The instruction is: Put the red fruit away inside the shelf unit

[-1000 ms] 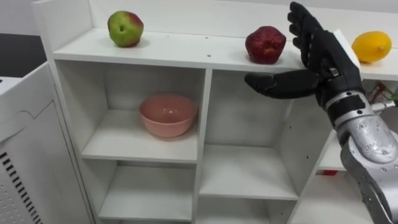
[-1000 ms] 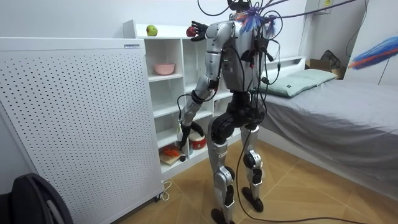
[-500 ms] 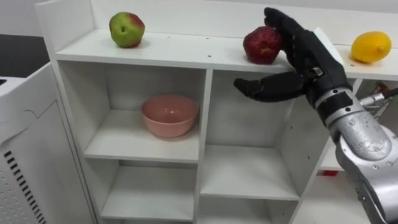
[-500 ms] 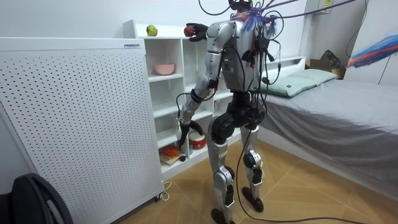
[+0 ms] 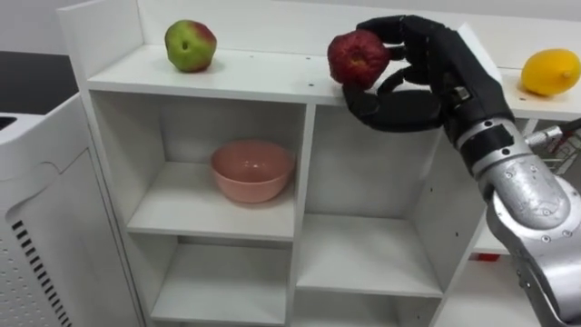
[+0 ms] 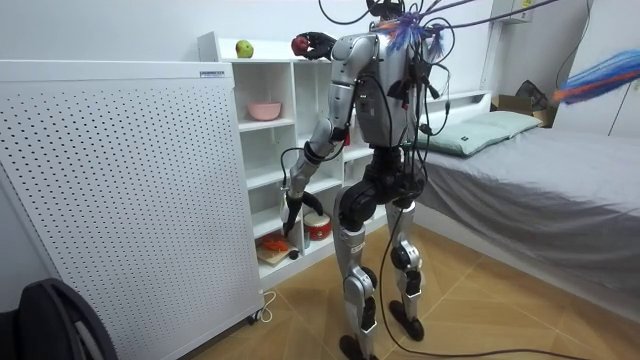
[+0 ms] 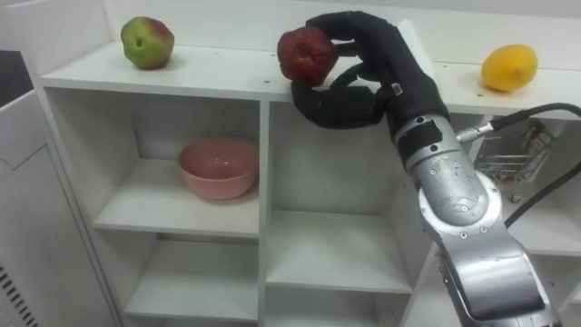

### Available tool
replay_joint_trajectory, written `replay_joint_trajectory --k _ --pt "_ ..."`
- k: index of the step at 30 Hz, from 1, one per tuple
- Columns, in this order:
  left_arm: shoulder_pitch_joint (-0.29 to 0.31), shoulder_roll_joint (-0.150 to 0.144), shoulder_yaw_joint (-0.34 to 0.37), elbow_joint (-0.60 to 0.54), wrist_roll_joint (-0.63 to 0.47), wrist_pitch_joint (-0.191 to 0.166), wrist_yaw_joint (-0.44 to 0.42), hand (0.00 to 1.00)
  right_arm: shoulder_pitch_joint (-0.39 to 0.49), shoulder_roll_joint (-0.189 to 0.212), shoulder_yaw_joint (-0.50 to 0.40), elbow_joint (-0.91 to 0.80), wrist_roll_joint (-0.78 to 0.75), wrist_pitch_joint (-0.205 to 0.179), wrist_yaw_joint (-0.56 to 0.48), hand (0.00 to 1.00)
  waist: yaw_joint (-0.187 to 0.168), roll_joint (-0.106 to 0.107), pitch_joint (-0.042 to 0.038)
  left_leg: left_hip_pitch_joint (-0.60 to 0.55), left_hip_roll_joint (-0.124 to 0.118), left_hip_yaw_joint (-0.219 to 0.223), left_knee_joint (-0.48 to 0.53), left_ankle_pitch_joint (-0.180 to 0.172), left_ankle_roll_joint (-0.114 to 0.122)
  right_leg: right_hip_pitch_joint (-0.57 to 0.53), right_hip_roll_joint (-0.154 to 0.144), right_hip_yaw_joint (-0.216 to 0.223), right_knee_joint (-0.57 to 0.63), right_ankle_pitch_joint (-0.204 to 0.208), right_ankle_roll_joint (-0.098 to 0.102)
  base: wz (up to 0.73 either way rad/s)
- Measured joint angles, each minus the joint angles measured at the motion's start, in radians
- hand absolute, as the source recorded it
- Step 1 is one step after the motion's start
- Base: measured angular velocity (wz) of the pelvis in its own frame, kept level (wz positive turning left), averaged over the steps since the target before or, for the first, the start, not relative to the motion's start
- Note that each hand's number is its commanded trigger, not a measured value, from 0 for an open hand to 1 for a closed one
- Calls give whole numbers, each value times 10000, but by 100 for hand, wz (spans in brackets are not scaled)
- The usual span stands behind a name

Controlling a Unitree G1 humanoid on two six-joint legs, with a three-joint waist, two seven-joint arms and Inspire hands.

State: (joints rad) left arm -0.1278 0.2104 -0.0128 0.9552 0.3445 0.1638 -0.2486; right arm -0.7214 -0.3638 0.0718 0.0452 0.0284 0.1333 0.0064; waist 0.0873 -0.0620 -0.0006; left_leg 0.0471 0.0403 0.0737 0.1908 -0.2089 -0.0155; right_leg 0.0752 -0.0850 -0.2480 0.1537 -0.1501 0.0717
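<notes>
Left eye view: right hand (image 5: 438,80) curled round red fruit (image 5: 358,57) at front edge of top shelf (image 5: 241,74).

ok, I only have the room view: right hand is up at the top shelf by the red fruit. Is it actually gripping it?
Observer: Yes. In the eye views the right hand has its fingers and thumb curled round the red apple, at the front edge of the top shelf.
Operator: Any fruit up there hidden behind the robot?
Observer: A lemon, on the same shelf, to the right of the hand and apart from it.
Operator: Anything under that end?
Observer: A wire basket shows below the lemon, under the top shelf, right of the forearm.
</notes>
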Motion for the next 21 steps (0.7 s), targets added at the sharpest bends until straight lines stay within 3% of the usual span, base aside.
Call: replay_joint_trajectory --k 10,14,17,21 --pt "-3 24 -319 84 -43 1 67 0 76 7 220 6 109 -9 -40 100 -35 21 16 170 -5 -47 -44 0 0 146 3 29 -10 0 0 0" --pt "-7 3 -307 366 -40 -143 283 0 96 29 225 -205 82 -4 75 100 -37 99 64 169 -8 31 -42 0 0 118 3 134 -11 0 0 -4" --pt "23 2 -310 495 -22 -143 314 0 426 48 257 -873 -102 -5 226 100 -3 181 104 173 -7 76 -40 0 0 97 6 249 -14 0 0 -5" --pt "20 9 -323 479 -20 -215 322 0 1108 328 337 -2151 36 -1 648 100 -22 288 95 136 -8 75 -37 0 0 58 7 248 -16 0 0 0"
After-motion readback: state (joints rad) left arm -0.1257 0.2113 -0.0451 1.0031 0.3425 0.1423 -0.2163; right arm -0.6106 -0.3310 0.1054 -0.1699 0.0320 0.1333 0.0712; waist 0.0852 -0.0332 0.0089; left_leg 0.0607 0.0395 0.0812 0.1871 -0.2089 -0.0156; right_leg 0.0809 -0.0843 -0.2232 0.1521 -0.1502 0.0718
